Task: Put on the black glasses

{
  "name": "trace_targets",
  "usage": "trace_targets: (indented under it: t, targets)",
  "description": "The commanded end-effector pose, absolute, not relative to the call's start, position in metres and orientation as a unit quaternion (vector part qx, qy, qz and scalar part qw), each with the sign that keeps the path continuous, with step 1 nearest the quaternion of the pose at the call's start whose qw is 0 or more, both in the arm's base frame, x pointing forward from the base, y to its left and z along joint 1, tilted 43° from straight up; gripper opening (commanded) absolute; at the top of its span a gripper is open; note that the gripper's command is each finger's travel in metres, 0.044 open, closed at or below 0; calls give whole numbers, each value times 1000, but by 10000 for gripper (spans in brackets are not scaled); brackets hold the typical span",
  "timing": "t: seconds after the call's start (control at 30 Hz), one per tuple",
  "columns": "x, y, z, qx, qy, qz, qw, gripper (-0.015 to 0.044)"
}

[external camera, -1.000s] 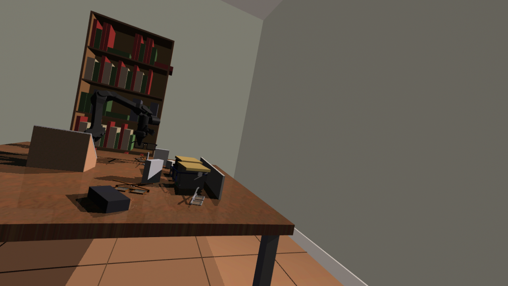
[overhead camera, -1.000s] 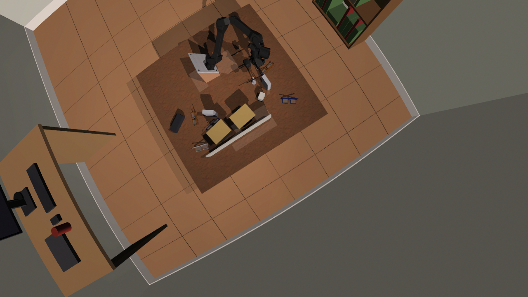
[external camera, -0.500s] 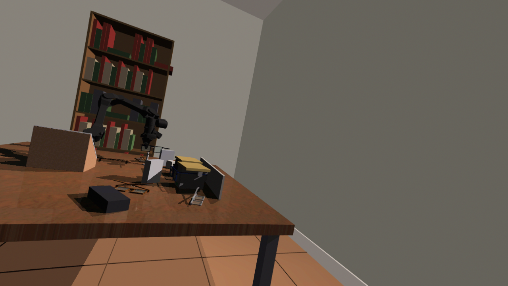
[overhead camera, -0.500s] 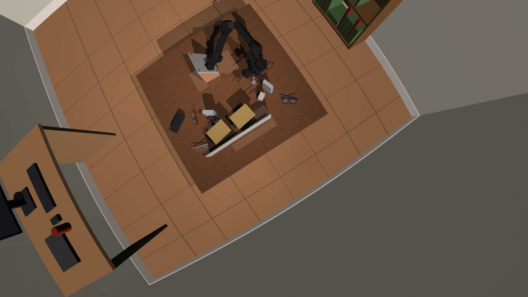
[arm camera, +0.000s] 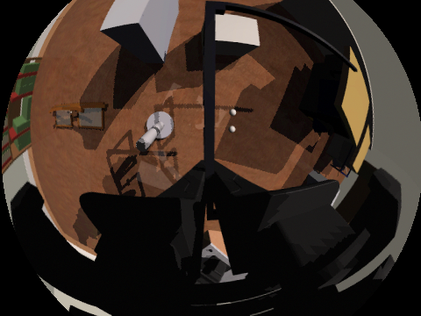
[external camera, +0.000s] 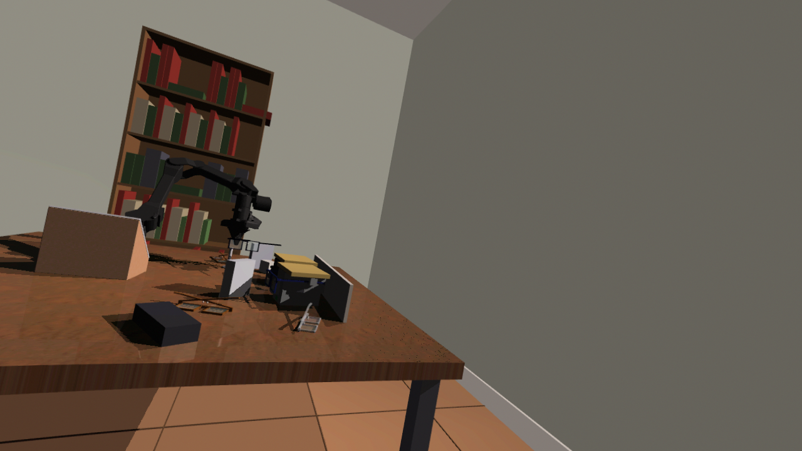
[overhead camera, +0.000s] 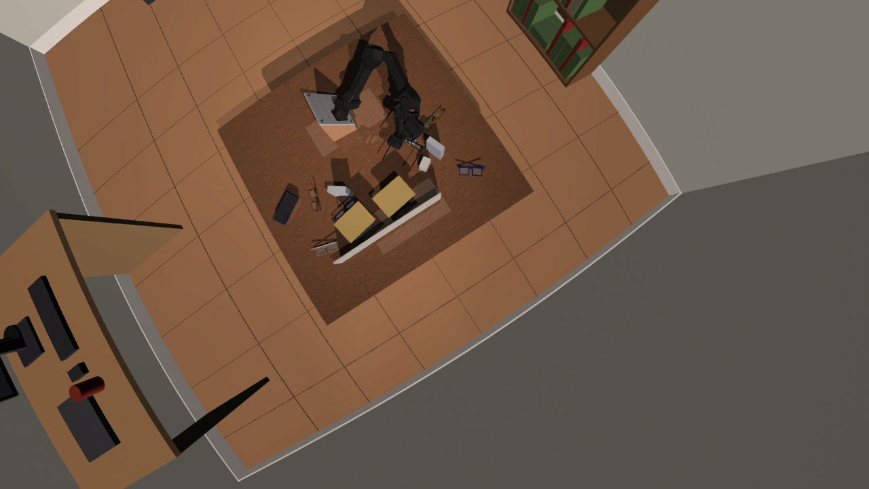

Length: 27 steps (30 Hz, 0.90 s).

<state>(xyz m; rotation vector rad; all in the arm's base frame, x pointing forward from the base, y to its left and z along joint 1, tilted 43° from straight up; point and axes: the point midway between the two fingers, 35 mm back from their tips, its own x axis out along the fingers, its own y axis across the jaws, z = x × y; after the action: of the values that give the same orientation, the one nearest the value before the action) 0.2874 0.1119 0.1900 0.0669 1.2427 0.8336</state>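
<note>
My gripper [external camera: 236,241] [arm camera: 207,165] is shut on the black glasses [external camera: 269,244] [arm camera: 209,88], held above the table. In the wrist view their front bar runs straight out from the fingertips and one temple curves off to the right. In the top view the arm hides the fingertips. Two dark display heads with yellow slabs on top stand side by side: one nearer the exterior camera [overhead camera: 354,221] [external camera: 302,270], one farther [overhead camera: 394,197] [external camera: 294,258]. The gripper is off to their side, not over them. A blue frame shows at the front of the nearer head. I cannot tell which head has the yellow tag.
An upright panel [overhead camera: 388,229] [external camera: 336,294] stands behind the heads. White blocks [overhead camera: 434,147] [external camera: 238,277] [arm camera: 237,32] stand in front. A round-based post [arm camera: 160,125] stands below the gripper. Brown glasses [overhead camera: 313,197], silver glasses [overhead camera: 324,247], blue glasses [overhead camera: 470,166] and a dark box [overhead camera: 285,206] lie around.
</note>
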Motion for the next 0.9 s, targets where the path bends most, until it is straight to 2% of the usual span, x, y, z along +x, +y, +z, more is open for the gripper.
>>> trace_targets:
  t: [0.0,0.87]
  targets:
    - [294,98,177,0,556,396,731,0]
    - [308,3,102,-177,445,532,699,0]
